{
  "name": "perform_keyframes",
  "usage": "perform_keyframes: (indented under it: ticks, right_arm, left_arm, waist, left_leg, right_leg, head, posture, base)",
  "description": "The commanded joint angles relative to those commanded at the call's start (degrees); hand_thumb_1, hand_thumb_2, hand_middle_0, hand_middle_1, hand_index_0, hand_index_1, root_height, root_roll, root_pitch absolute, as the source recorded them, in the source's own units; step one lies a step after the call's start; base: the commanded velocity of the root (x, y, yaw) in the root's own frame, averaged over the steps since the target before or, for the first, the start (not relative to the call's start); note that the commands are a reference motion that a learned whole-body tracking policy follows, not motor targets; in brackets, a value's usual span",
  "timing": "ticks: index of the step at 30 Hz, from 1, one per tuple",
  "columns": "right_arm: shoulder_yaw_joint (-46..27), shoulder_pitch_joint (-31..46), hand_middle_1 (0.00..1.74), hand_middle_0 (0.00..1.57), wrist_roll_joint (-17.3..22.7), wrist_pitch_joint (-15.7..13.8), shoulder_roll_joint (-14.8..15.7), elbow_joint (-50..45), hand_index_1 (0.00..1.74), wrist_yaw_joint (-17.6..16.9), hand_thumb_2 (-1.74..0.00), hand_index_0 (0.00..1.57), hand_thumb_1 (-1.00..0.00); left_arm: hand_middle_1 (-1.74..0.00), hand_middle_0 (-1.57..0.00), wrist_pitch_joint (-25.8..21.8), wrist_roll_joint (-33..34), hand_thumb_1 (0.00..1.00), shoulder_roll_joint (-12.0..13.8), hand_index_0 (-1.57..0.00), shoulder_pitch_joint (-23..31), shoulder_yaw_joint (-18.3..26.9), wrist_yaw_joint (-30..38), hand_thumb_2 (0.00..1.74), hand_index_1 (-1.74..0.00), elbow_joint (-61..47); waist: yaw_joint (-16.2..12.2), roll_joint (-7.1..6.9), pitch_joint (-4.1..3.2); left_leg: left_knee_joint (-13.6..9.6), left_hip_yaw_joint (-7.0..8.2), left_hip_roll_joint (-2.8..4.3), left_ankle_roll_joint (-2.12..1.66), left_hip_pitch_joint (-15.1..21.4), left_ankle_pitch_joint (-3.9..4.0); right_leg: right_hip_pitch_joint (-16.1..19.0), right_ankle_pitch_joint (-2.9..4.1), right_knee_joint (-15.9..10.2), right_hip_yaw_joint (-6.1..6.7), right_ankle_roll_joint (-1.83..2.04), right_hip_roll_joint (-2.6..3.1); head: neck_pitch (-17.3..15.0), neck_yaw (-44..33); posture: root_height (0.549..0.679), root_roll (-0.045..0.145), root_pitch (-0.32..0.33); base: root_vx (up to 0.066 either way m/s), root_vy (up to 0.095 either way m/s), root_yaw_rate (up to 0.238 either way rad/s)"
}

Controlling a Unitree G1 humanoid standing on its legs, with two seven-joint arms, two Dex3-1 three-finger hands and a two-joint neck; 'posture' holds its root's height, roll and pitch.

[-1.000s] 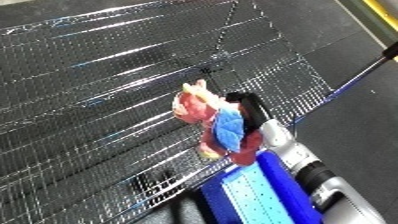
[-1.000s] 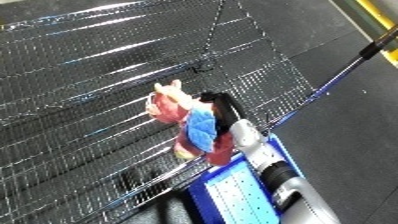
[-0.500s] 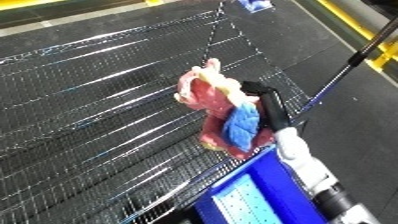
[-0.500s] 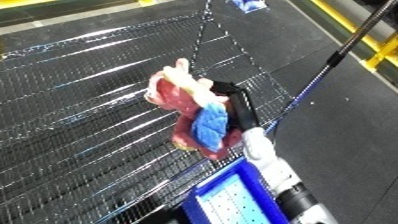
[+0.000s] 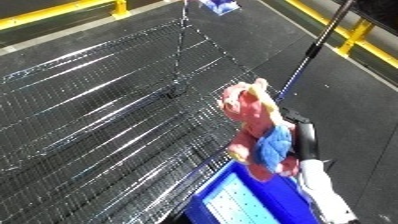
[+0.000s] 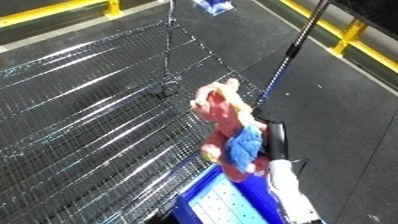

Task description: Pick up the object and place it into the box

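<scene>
A pink and red plush toy [image 5: 252,114] with a blue part [image 5: 274,145] is held in the air by my right hand [image 5: 305,142]. The black fingers are curled round its right side. My white forearm [image 5: 322,190] rises from the lower right. The toy hangs just over the far edge of a blue bin [image 5: 238,199] at the bottom of the view, beside a wire mesh cart [image 5: 107,125]. My left hand does not show.
The wire cart fills the left and middle, and its dark blue handle bar [image 5: 306,60] slants up to the right. Yellow floor rails [image 5: 355,34] run along the top and right. A small blue and white item [image 5: 218,5] lies on the dark floor at the top.
The camera has tilted and shifted. The toy stays in my right hand and now stands more upright, higher and nearer over the blue bin's edge.
</scene>
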Motion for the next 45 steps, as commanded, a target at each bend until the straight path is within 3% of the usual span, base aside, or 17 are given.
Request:
perform_keyframes:
  ticks: [9,20,26,36,45]
  right_arm:
    - [-0.67,1.15,0.96,0.86,2.66,-1.21,3.34,4.47,0.96,-0.5,-0.96,0.86,-0.55]
    - [-0.46,0.23,0.0,0.0,4.67,-1.44,2.98,11.32,0.0,-0.76,0.0,0.0,0.0]
    - [-0.29,0.28,0.0,0.0,5.14,-1.85,3.58,11.8,0.0,-0.53,0.0,0.0,0.0]
    - [0.47,-0.45,0.0,0.0,5.61,-2.54,4.82,8.43,0.0,-0.12,0.0,0.0,0.0]
    - [6.29,-2.71,0.0,0.0,4.13,-1.99,5.65,-0.55,0.0,2.78,0.0,0.0,0.0]
  left_arm:
    - [-1.74,-1.57,-0.11,0.26,1.0,0.3,-1.57,-1.08,-0.68,-0.37,1.74,-1.74,0.47]
    - [-1.74,-1.57,-0.46,0.63,1.0,1.16,-1.57,-1.53,-1.29,-0.86,1.74,-1.74,0.31]
    - [-1.74,-1.57,-0.65,0.64,1.0,0.97,-1.57,-0.93,-0.58,-0.85,1.74,-1.74,0.27]
    - [-1.74,-1.57,-0.66,0.29,1.0,0.46,-1.57,0.2,0.16,-0.98,1.74,-1.74,-0.16]
    - [-1.74,-1.57,-0.25,0.46,1.0,-0.27,-1.57,0.97,0.95,-0.8,1.74,-1.74,-0.52]
  waist:
    - [-2.12,0.3,-0.58]
    - [-2.23,0.36,-0.53]
    - [-2.12,0.33,-0.74]
    - [-1.53,0.11,-1.08]
    - [0.63,0.2,-1.06]
  left_leg:
    - [0.5,0.7,0.1,-0.15,0.33,-0.31]
    - [0.13,1.06,0.0,-0.3,0.04,0.2]
    - [-0.36,1.33,-0.04,-0.21,0.24,0.32]
    - [-1.0,1.57,-0.12,-0.16,0.67,0.35]
    - [-1.85,1.28,-0.37,-0.19,1.12,0.89]
  right_leg:
    - [0.05,0.34,-0.27,0.59,-0.31,0.34]
    - [-0.44,0.76,-0.7,0.86,-0.36,0.51]
    - [-0.55,0.77,-1.08,0.96,-0.25,0.68]
    - [0.07,0.55,-1.82,0.81,-0.09,0.81]
    - [0.94,0.05,-1.9,-0.07,0.02,0.77]
  head:
    - [-1.34,-0.5]
    - [-1.6,-0.83]
    - [-0.82,-0.04]
    - [-2.99,-1.72]
    - [-5.82,-13.88]
  posture:
    - [0.637,0.069,-0.189]
    - [0.638,0.075,-0.185]
    - [0.639,0.076,-0.179]
    - [0.641,0.074,-0.174]
    - [0.641,0.066,-0.177]
  base:
    - [-0.013,0.01,-0.062]
    - [-0.012,-0.001,-0.016]
    - [0.0,-0.003,-0.024]
    - [0.011,0.002,0.0]
    - [0.012,0.006,0.049]
